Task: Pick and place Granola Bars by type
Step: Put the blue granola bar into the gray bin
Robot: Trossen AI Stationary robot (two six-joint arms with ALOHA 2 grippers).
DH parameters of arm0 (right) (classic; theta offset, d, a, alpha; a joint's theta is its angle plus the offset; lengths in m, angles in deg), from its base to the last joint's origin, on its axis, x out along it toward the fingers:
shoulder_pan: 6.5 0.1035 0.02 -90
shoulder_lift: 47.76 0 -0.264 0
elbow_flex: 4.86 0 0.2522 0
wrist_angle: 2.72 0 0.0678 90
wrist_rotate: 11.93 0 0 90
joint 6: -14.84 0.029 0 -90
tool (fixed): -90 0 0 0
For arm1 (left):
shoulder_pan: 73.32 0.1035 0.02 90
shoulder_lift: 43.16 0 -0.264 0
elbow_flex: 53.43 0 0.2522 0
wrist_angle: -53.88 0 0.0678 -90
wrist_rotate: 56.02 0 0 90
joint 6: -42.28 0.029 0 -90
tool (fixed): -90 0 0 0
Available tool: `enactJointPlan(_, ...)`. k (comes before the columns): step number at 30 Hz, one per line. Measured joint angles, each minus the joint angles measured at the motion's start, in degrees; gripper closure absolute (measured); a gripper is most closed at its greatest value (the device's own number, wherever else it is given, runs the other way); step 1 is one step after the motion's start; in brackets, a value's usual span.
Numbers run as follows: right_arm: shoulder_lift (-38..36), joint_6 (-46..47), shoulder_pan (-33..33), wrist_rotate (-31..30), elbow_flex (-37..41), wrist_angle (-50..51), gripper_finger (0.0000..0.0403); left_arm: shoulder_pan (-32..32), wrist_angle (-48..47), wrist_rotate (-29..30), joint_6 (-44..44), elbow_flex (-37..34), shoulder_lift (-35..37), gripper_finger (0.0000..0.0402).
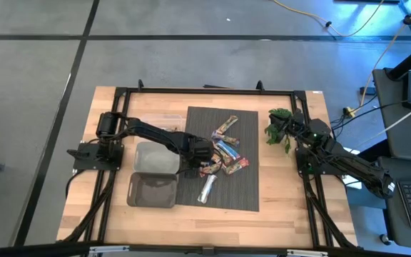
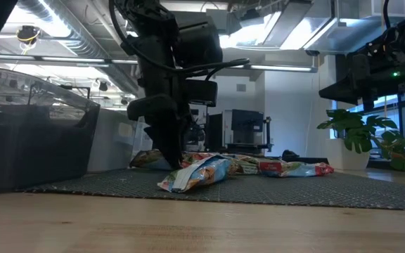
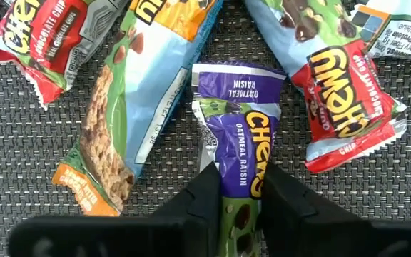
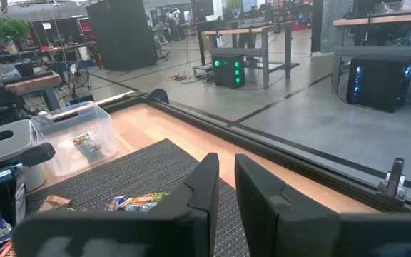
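Several granola bars lie in a loose pile on the dark woven mat. A silver one lies apart, nearer the front edge. My left gripper points steeply down at the pile's left side and is shut on a purple oatmeal-raisin bar. Beside that bar lie a light-blue and orange bar, a red one and a red-and-blue one. My right gripper waits shut and level over the table's right side, touching nothing. My left gripper pinches the purple bar across its width, one finger on each long edge, at about mid-length. The fingers come from above, slanting down. The wrapper is creased between them. The bar lies flat on the mat.
A grey bin and a clear bin stand just left of the mat, close to my left arm. A green plant sprig shows above the table near the mat's far right corner beside my right arm. A black frame runs round the table.
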Motion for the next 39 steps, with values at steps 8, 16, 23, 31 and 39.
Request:
enactJointPlan(8,0.0,0.0,0.0,0.0,0.0,0.0,0.0351,0.0,0.0,0.0,0.0,0.0,0.1,0.0336)
enactJointPlan(16,0.0,0.0,0.0,0.0,0.0,0.0,0.0351,-0.1,-4.5,0.0,0.0,3.3,1.3,0.0337)
enactJointPlan(23,0.0,0.0,0.0,0.0,0.0,0.0,0.0351,0.0,-12.4,0.1,2.4,9.7,1.5,0.0337)
enactJointPlan(31,0.0,0.2,0.0,0.1,0.0,0.0,0.0351,0.1,-19.3,0.2,3.0,13.7,6.0,0.0337)
enactJointPlan(39,0.1,0.2,0.0,0.1,0.0,0.0,0.0351,0.4,-21.6,3.1,-1.0,9.1,17.2,0.0337)
